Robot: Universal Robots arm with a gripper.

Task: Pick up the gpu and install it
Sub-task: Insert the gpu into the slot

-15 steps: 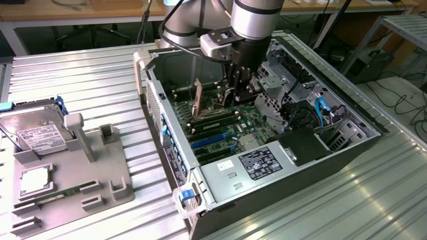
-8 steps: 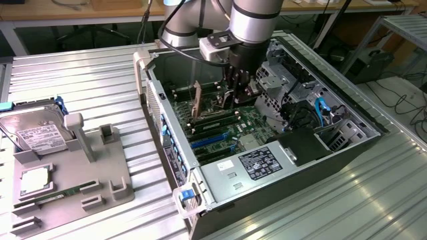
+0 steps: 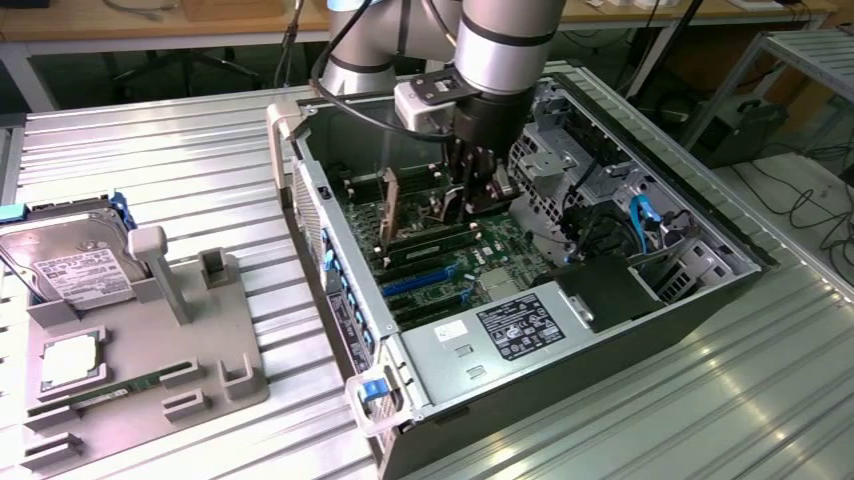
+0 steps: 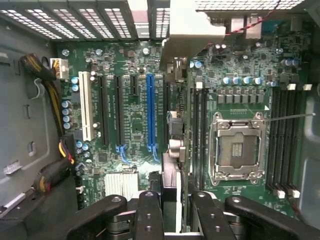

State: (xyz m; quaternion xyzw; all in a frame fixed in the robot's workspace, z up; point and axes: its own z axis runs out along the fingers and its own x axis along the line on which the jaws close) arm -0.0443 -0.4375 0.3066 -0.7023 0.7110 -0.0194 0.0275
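My gripper (image 3: 477,205) reaches down into the open computer case (image 3: 340,290), over the motherboard (image 4: 125,120). It is shut on the gpu (image 4: 171,150), which the wrist view shows edge-on as a thin dark slab between the two black fingers (image 4: 150,215). The card's silver bracket (image 4: 197,27) points toward the case's slotted rear wall. The gpu stands upright between the long blue slot (image 4: 150,115) and the black memory slots (image 4: 197,130). In the exterior view the gpu (image 3: 427,213) hangs under the gripper, close to the board. I cannot tell whether it touches a slot.
An empty CPU socket (image 4: 237,150) lies beside the card, and yellow-black cables (image 4: 50,75) run along the case side. Outside the case, on the exterior view's left, a grey fixture (image 3: 200,350) holds a hard drive (image 3: 74,265), a memory stick (image 3: 114,392) and a CPU (image 3: 70,362).
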